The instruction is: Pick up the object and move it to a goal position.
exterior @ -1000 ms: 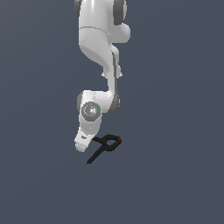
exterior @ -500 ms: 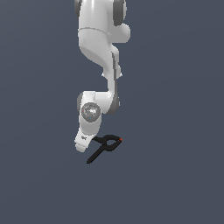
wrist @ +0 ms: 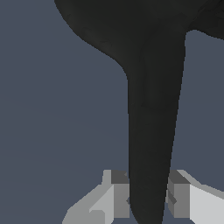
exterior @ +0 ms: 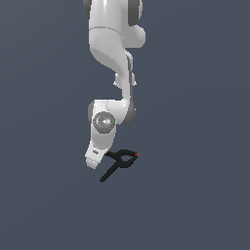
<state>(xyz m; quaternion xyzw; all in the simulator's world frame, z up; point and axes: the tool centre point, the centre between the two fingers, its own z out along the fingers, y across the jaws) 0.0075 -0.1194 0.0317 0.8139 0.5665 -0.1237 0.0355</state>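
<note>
The object is a small black spring clamp (exterior: pixel 118 163) with a tiny red tip (exterior: pixel 136 155), lying just to the exterior view's right of the white arm's hand. In the wrist view one black handle of the clamp (wrist: pixel 151 131) fills the frame and runs down between my two grey fingertips (wrist: pixel 119 192). My gripper (wrist: pixel 148 194) is shut on this handle, with a pad pressed against each side. In the exterior view the fingers are hidden behind the white hand (exterior: pixel 95 154), which sits at the clamp's handle end.
A plain dark grey-blue surface (exterior: pixel 195 195) lies all around. The white arm (exterior: pixel 112 58) comes down from the top of the exterior view.
The clamp and the hand have shifted slightly; the clamp's red tip sits a little further right than one second ago.
</note>
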